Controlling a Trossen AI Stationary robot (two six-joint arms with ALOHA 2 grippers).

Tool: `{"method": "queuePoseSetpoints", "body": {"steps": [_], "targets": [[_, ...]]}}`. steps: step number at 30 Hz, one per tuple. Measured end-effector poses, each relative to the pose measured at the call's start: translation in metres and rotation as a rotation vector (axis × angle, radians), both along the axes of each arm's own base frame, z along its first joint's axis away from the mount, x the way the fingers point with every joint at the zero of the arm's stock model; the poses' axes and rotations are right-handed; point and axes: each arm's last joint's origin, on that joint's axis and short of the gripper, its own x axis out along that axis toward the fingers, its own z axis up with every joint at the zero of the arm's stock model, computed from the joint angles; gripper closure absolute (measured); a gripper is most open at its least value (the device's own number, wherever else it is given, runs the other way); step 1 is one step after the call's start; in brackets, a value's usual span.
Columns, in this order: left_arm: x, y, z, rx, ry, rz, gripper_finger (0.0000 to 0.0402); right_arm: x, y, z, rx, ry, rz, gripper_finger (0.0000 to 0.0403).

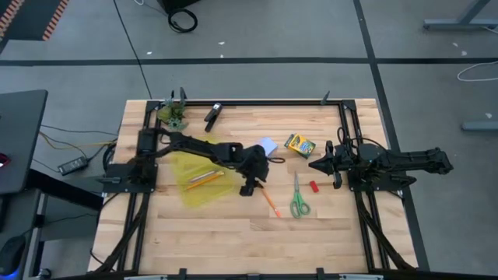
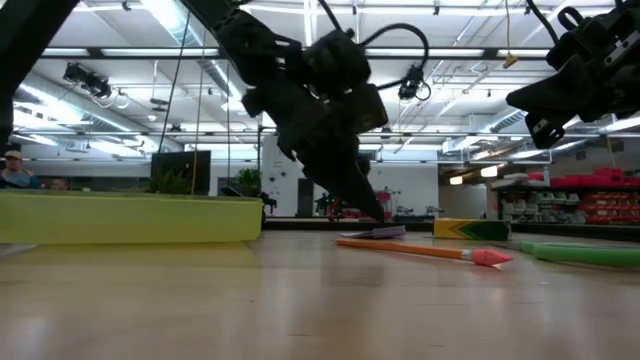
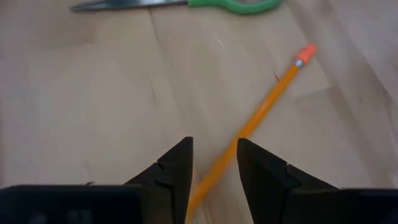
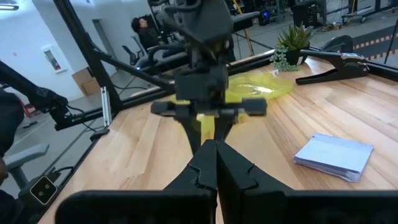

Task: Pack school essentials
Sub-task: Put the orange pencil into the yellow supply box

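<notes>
My left gripper [image 1: 249, 187] [image 3: 214, 158] is open and low over the table's middle. Its fingers stand on either side of the pointed-end half of an orange pencil [image 3: 273, 93] [image 1: 270, 204] that lies flat on the wood. The green-handled scissors [image 1: 299, 199], the red eraser [image 1: 314, 187], the crayon box [image 1: 299, 145] and the pale blue note pad [image 1: 268, 145] also lie flat nearby. A yellow pouch [image 1: 194, 177] to the left has more orange pencils [image 1: 204, 179] on it. My right gripper [image 1: 315, 165] [image 4: 216, 158] is shut and hovers right of the crayon box. A pinkish pen shows on the yellow pouch.
A black clip tool [image 1: 212, 115] and a small green plant [image 1: 173, 115] sit near the far edge. Black frame rails [image 1: 342, 117] run along the far edge and both sides. Bare wood lies toward the near edge [image 1: 233, 241]. People sit in the room beyond the table.
</notes>
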Motion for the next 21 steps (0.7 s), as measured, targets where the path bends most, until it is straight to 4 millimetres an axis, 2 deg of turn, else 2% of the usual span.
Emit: {"method": "queuePoseSetpoints", "body": {"steps": [10,18,21], "targets": [[0.024,-0.020,-0.012,-0.066,-0.120,-0.211,0.0220,0.000,0.000,0.000,0.000,0.000,0.001,0.0396],[0.034,-0.031,-0.039,-0.039,-0.211,-0.289,0.0224,0.000,0.000,0.000,0.000,0.000,0.000,0.0396],[0.033,-0.035,-0.043,-0.026,-0.211,-0.320,0.0229,0.000,0.000,0.000,0.000,0.000,0.000,0.0396]]}}
